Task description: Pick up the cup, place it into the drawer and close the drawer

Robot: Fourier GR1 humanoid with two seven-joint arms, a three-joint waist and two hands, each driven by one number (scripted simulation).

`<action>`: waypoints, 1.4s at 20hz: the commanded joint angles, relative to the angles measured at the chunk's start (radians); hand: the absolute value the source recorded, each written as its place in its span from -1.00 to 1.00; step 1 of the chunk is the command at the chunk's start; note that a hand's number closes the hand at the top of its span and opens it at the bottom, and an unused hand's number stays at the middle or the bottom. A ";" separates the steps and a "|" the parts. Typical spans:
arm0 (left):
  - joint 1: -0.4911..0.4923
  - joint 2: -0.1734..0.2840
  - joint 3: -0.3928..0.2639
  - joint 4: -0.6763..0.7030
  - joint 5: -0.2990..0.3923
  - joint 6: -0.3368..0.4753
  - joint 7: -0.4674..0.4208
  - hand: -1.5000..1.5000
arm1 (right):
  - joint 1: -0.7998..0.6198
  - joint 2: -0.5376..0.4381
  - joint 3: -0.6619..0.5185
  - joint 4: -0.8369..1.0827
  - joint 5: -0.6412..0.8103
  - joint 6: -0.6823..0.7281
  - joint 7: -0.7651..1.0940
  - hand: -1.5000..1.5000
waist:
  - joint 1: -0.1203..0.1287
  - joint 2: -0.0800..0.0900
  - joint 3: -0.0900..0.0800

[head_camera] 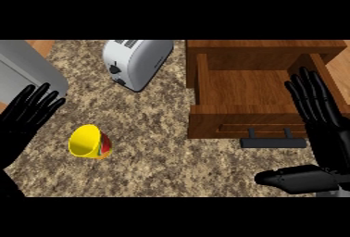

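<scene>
While the yellow cup [90, 141] stands upright near the counter's [171, 157] left edge, untouched, both the left hand [27, 115] and right hand [321, 115] are released, so step 1, reaching and grasping it, looks pending beside the open drawer [239, 88].

right hand [321, 125]: hides drawer [239, 88] right wall | left hand [24, 120]: cut by left edge | toaster [135, 62]: top cut off

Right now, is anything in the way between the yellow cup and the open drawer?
No. Only bare counter lies between the cup and the open drawer. The toaster sits farther back, out of that path.
</scene>
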 commanded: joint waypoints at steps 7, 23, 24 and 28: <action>-0.149 -0.027 0.038 0.474 -0.324 -0.163 -0.241 -1.00 | -0.120 -0.008 -0.036 0.104 0.001 0.017 0.001 -1.00 | -0.004 -0.001 0.000; -0.298 -0.008 -0.029 1.099 -0.744 -0.055 -0.794 -1.00 | -0.171 -0.033 -0.103 0.152 -0.037 0.053 -0.008 -1.00 | -0.015 0.004 -0.002; -0.316 -0.026 -0.039 1.122 -0.758 -0.021 -0.809 -1.00 | -0.127 -0.001 -0.033 0.065 0.012 0.028 0.026 -1.00 | -0.020 0.003 -0.002; -0.380 -0.050 -0.046 1.214 -0.771 0.026 -0.830 -1.00 | -0.181 -0.040 -0.094 0.147 -0.030 0.063 -0.002 -1.00 | -0.021 0.006 -0.002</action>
